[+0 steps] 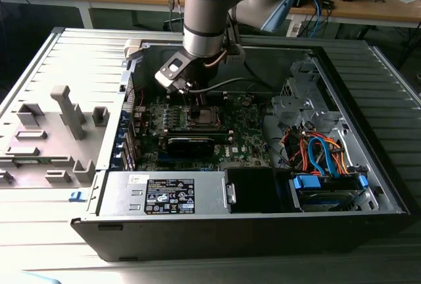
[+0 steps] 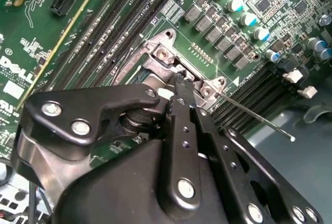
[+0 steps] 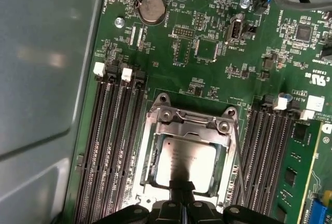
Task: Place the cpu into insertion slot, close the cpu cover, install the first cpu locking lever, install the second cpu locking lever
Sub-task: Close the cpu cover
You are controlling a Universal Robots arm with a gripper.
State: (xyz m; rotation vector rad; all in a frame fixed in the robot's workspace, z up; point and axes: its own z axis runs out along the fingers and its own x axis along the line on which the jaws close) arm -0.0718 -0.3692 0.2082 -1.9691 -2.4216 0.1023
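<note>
Reaching down into an open computer case [image 1: 263,231] that lies on a table [image 1: 402,113], a robot arm holds its gripper [image 1: 197,105] over the insertion slot [image 3: 151,163]. The slot sits near the middle of the green motherboard [image 3: 171,68], well in from its edges and between two banks of long black memory slots [image 3: 111,146]. In the first wrist view the cpu [image 3: 187,159] lies flat in the slot. Its silvery top shows through the window of the cpu cover [image 3: 189,126], which appears to be folded down around it. The gripper's black fingers are closed tip to tip with nothing visible between them. The tips sit at or just above the cover's edge opposite its hinge; whether they touch it is hard to tell. A thin wire locking lever [image 2: 259,121] juts out from a corner of the socket, apparently not latched.

Risks, as a judgement: the cover looks secured by nothing but the fingertips, so if they slide off the narrow frame edge it could spring up. Pressing off-centre or too hard could bear on the chip and the fine contacts beneath. A sideways move could snag the free lever and bend it. It could also scrape the small capacitors [image 2: 248,19] and the memory slots crowded beside the socket.
</note>
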